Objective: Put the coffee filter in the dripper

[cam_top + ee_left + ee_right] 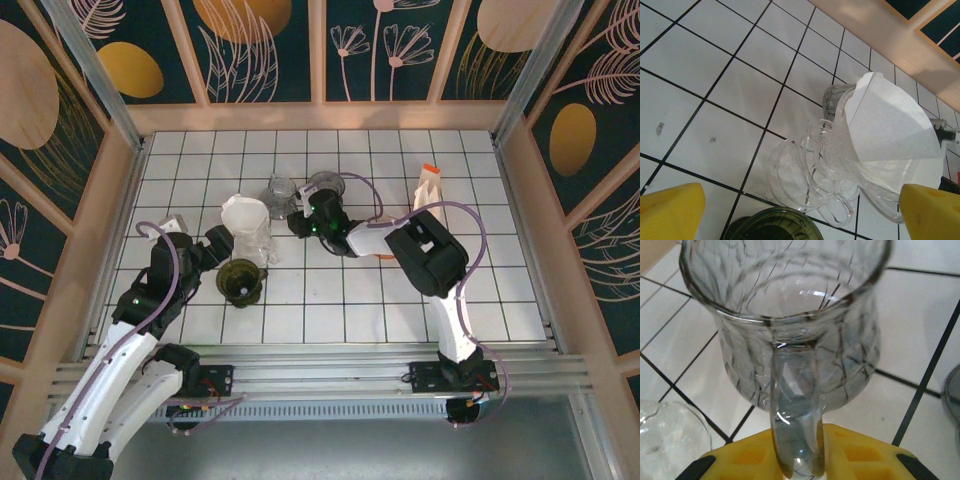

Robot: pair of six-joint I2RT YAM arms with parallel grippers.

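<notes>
Your left pincer (215, 243) stands wide apart above the white paper coffee filter (890, 135), which lies askew in the tilted clear ribbed glass dripper (827, 172), left of middle on the counter (450, 290). I'd pinch its rim lightly and seat it evenly. The dark green glass cup (240, 281) crowds the near side. Your right pincer (300, 215) straddles the handle of the clear glass jug (790, 330); whether it is clamped, I cannot tell.

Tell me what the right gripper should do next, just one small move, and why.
Probably close the right gripper firmly on the handle of the clear glass vessel. The handle stands between its fingers, but a firm clamp is not evident yet. The left gripper hangs open above the white filter, so steadying the vessel seems the sensible step first.
</notes>
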